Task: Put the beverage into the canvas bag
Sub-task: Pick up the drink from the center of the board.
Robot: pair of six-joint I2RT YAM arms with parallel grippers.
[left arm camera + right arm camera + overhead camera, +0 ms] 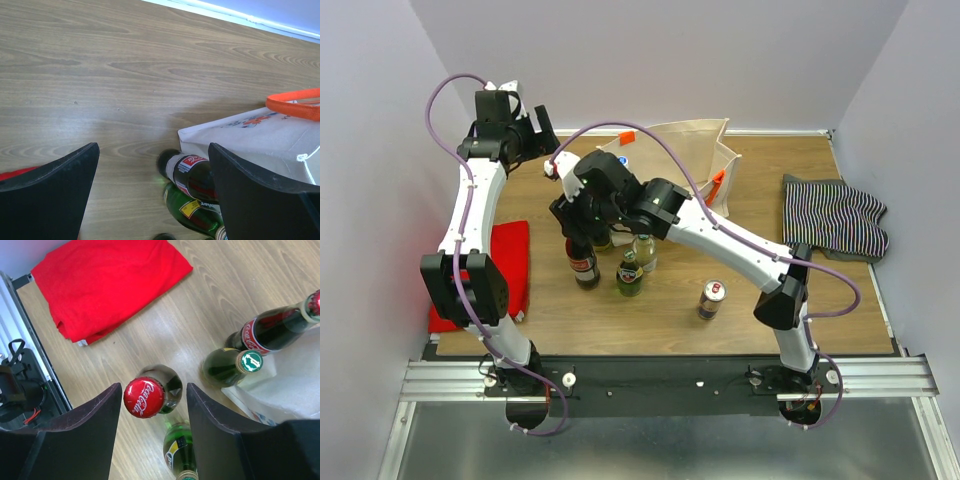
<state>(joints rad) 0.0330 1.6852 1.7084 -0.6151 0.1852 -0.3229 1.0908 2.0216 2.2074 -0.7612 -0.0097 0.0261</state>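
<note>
A cola bottle with a red cap [145, 397] stands upright on the wooden table; it also shows in the top view [583, 265]. My right gripper [154, 390] is open and straddles its cap from above, with the cap close to the left finger. The gripper shows in the top view [575, 222] over the cluster of bottles. The cream canvas bag [685, 150] with orange handles stands behind the bottles, its mouth open. My left gripper [544, 128] is open and empty at the back left, looking at the bag's side [250, 135] and handle [295, 102].
Other bottles stand by the cola bottle: a green one [629, 273], a clear one [644, 252] and a second cola bottle [265, 332]. A can [711, 298] stands front centre. A red cloth [505, 265] lies left, a striped cloth [835, 215] right.
</note>
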